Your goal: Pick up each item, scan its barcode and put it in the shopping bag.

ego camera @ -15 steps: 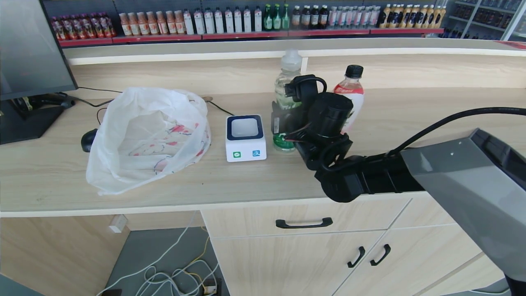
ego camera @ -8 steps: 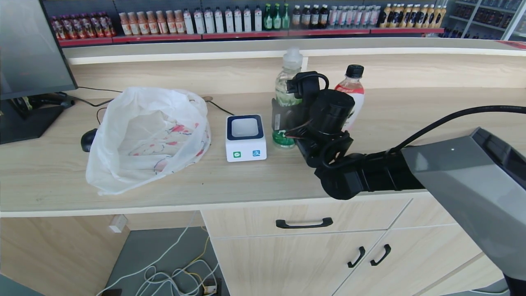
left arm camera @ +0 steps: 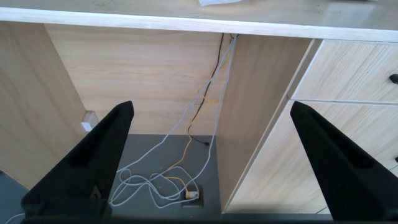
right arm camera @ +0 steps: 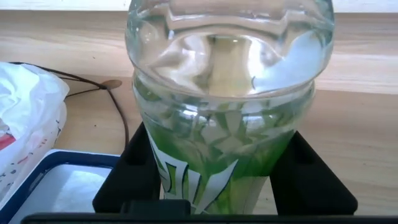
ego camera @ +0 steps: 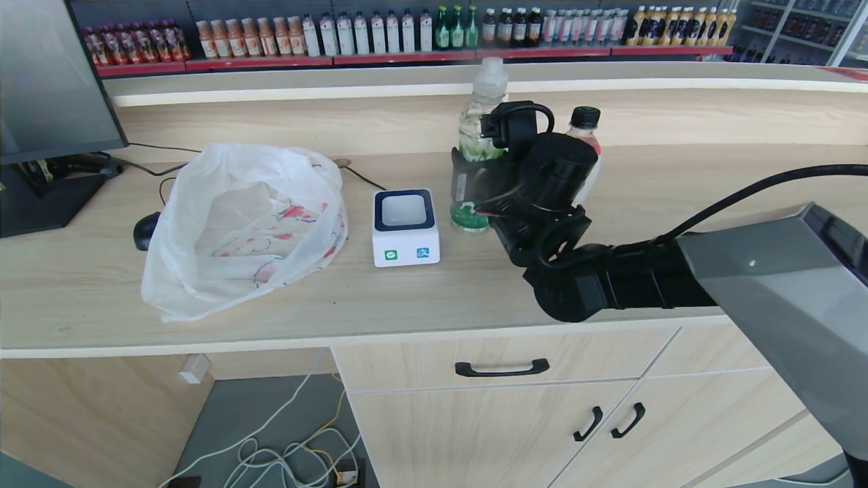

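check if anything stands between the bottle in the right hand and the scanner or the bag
Nothing visible stands between the bottle, gripped in the right hand, and the scanner beside it: just bare counter. Toward the bag, the scanner itself stands in line, so the bottle likely has to pass over it.

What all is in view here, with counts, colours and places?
green-label bottle: one, clear, held beside the scanner
red-label bottle: one, black cap, on the counter behind the right arm
shopping bag: one, white, open, left of the scanner
scanner: one, white, dark-rimmed top, mid-counter
mouse: one, black, left of the bag
monitor: one, dark, counter's left end
shelf bottles: many, mixed colours, far wall
right gripper: black, shut on the green-label bottle
left gripper: black, open, below the counter edge
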